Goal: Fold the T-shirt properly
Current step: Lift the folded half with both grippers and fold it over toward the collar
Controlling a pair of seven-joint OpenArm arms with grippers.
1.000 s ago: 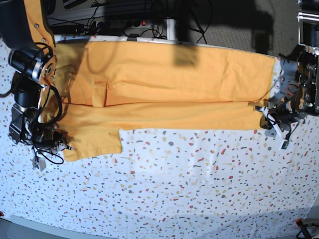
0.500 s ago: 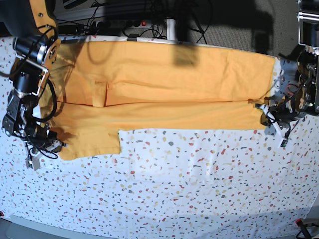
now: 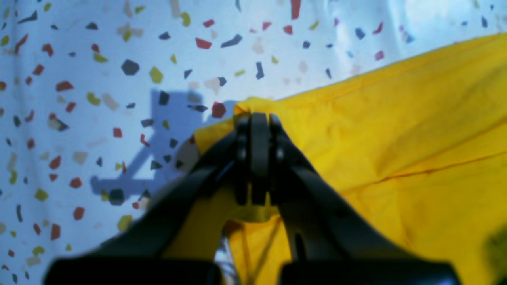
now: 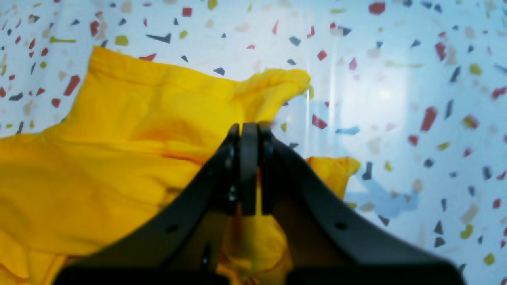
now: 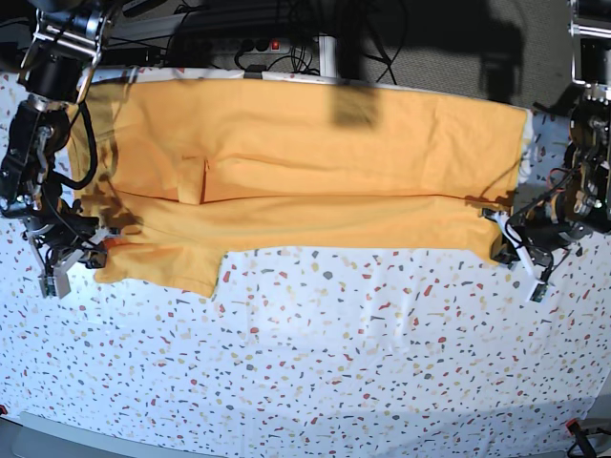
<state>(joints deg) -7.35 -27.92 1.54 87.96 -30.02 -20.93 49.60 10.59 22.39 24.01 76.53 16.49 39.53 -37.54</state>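
T-shirt (image 5: 315,162) lies spread along the worktop's (image 5: 334,363) far edge on the terrazzo tablecloth (image 5: 382,315). At the left edge, the right claw (image 5: 72,250) is clamped on its sleeve-side hem; at the right edge, the left claw (image 5: 511,243) pinches its corner.

Both wrist views cut the T-shirt (image 3: 396,138) off at their edges. The left gripper (image 3: 253,118) and right gripper (image 4: 248,127) hide the cloth pinched between their blurred fingers; no lettering shows.
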